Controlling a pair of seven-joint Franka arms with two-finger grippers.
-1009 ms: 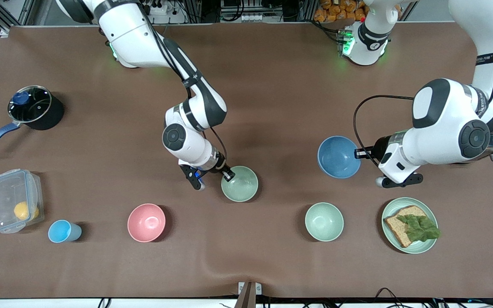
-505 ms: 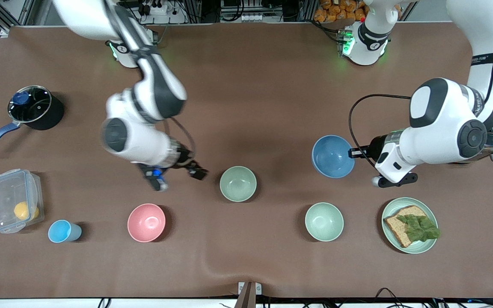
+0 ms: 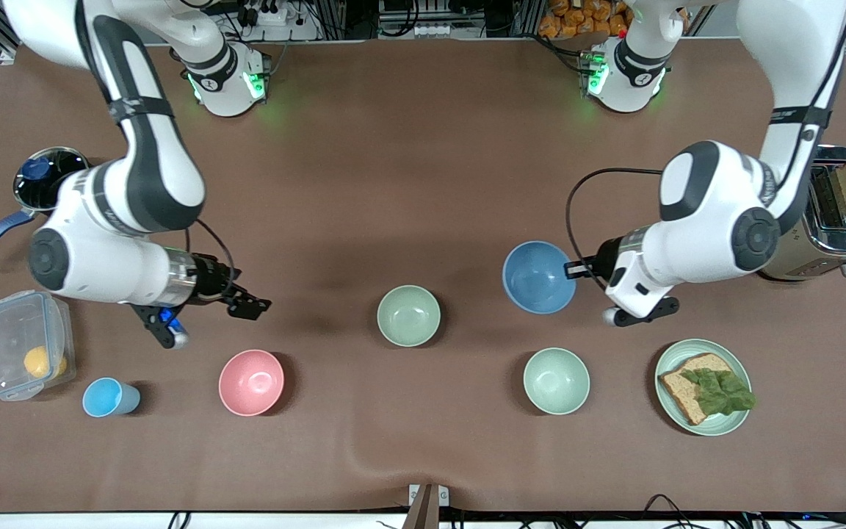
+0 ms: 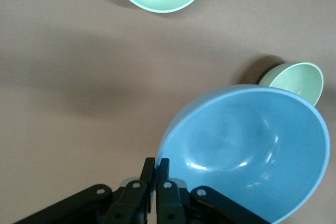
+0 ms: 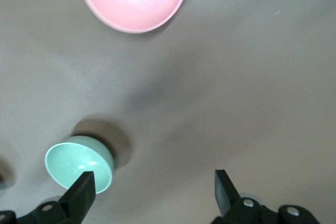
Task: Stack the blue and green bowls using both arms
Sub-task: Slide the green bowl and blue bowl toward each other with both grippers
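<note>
Left gripper [image 3: 573, 269]: I see fingers [image 4: 163, 167] pinched on the blue bowl [image 3: 539, 277] rim, bowl lifted.
Right gripper [image 3: 247, 303]: fingers wide, empty, above bare surface [image 3: 423, 147].
Green bowl [image 3: 409, 315]: on surface, between both grippers.

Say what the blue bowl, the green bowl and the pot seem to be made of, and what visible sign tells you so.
Blue bowl, held by the left gripper: probably plastic, mostly matte, with soft highlights inside and a thin even rim.
Green bowl: likely the same plastic, dull sage, with only a faint sheen.
Pot: dark body, probably coated metal; the lid looks like glass, since it reflects and shows a dark interior.
</note>
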